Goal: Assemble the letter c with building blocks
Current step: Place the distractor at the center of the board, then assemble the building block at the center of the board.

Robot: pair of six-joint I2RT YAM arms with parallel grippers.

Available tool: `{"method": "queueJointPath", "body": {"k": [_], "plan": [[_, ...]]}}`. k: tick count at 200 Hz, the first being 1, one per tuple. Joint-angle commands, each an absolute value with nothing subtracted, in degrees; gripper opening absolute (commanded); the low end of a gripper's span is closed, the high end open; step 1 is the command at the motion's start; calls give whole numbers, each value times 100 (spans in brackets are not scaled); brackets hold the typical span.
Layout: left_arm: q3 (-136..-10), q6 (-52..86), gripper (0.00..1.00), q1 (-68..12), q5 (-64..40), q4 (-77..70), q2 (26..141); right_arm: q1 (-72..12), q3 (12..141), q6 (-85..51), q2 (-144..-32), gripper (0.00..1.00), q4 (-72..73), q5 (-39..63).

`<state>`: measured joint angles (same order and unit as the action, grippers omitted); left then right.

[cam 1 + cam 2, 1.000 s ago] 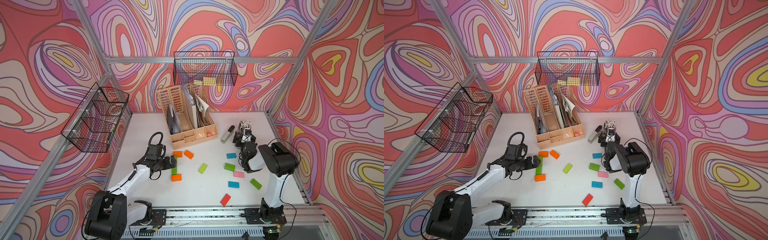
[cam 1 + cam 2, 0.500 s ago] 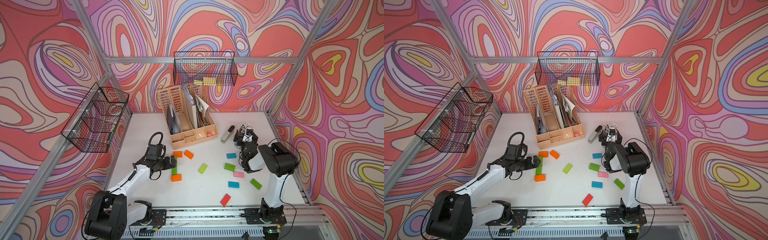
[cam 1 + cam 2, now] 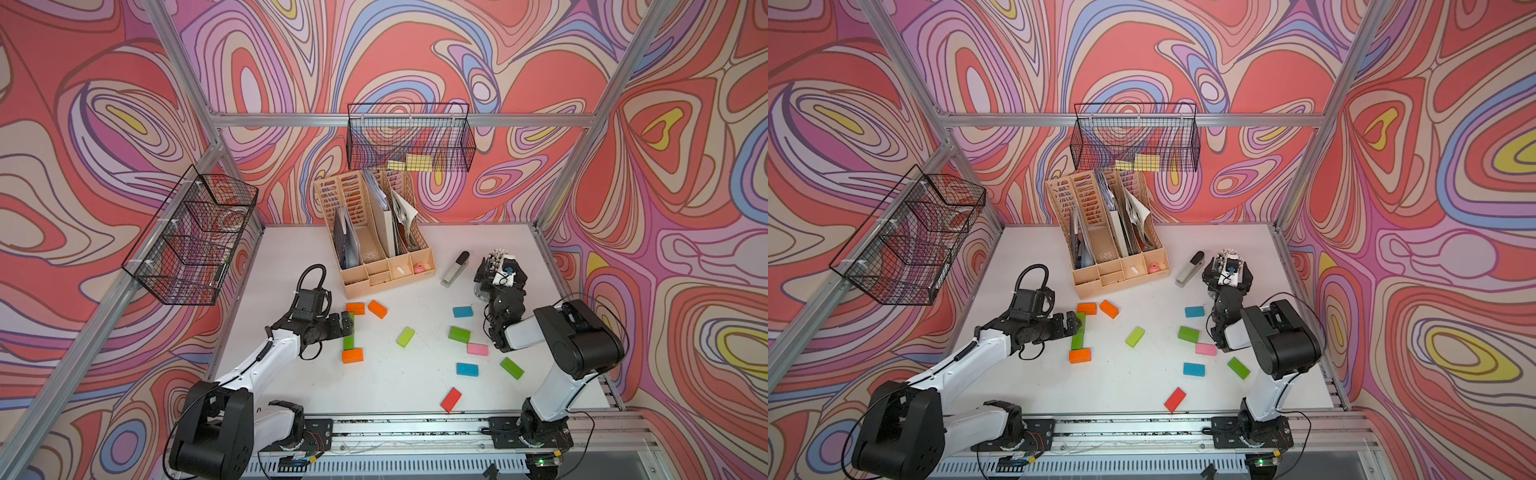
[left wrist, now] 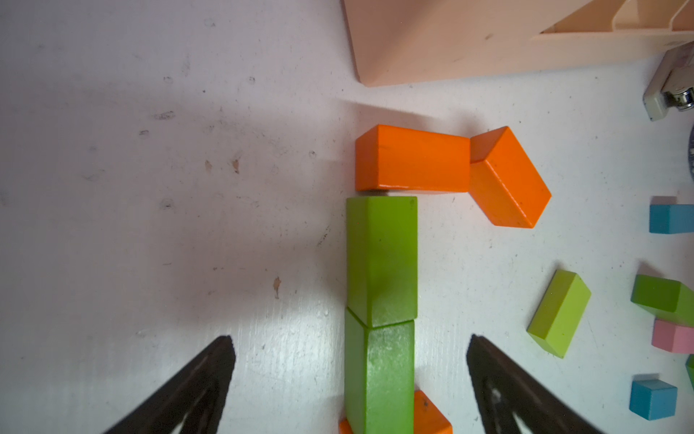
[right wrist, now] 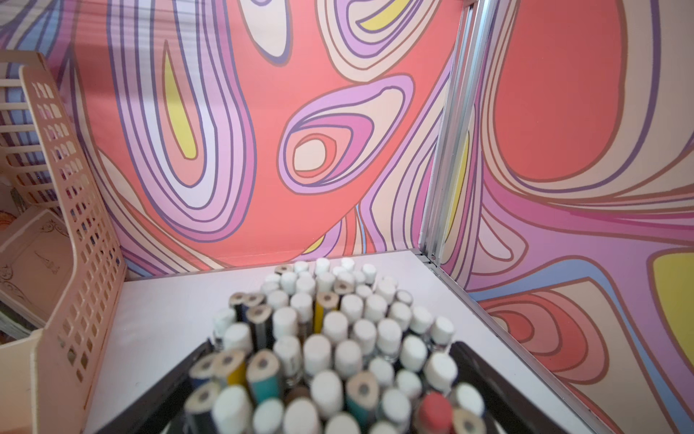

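Green rectangular blocks (image 4: 381, 259) end to end, white table's (image 4: 150, 188) left half, long axes toward beige plastic organiser (image 4: 450, 37), orange block (image 4: 411, 159) crosswise beyond. Left gripper (image 4: 349, 338) jaws apart astride them; right gripper (image 5: 330, 347) jaws apart around pencils (image 5: 319, 360).

Orange block (image 4: 411, 158) & green block (image 4: 381, 259): smooth paint, a bit shiny, prob. wood. Surface (image 4: 150, 188): white, matt, w/ small scuffs & marks. File holder (image 4: 432, 41): pale plastic, matt. Left claw (image 4: 349, 340): black matt plastic. Stapler (image 4: 664, 90): shiny metal bit at its end. Wire basket (image 3: 409, 137): thin black metal. Frame bar (image 3: 291, 120): silver metal, dull shine. Pencils (image 5: 263, 370): bare wood ends.
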<state>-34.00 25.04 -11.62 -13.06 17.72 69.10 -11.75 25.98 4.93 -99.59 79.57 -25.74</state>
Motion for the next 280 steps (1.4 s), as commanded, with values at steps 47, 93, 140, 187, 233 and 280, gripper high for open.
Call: {"method": "queueJointPath", "body": {"k": [47, 93, 140, 187, 233, 280], "plan": [[-3404, 2364, 99, -1134, -1098, 1795, 6908, -1475, 2744, 677, -8623, 98, 6260, -3189], [-3393, 2356, 99, -1132, -1107, 1768, 6913, -1690, 3676, 412, -7591, 97, 3414, -3389], [-3360, 2338, 99, -1133, -1160, 1740, 6769, -1718, 4613, -100, -6948, 87, 853, -1826], [-3282, 2376, 99, -1134, -1273, 1609, 6559, -2031, 5625, -500, -7295, 79, -893, -650], [-3179, 2498, 99, -1133, -1535, 1547, 6334, -2952, 6037, -1978, -7888, 75, -1338, -696], [-3087, 2744, 99, -1140, -1291, 1450, 6179, -3868, 6086, -4193, -8687, 91, -1171, -1239]]}}
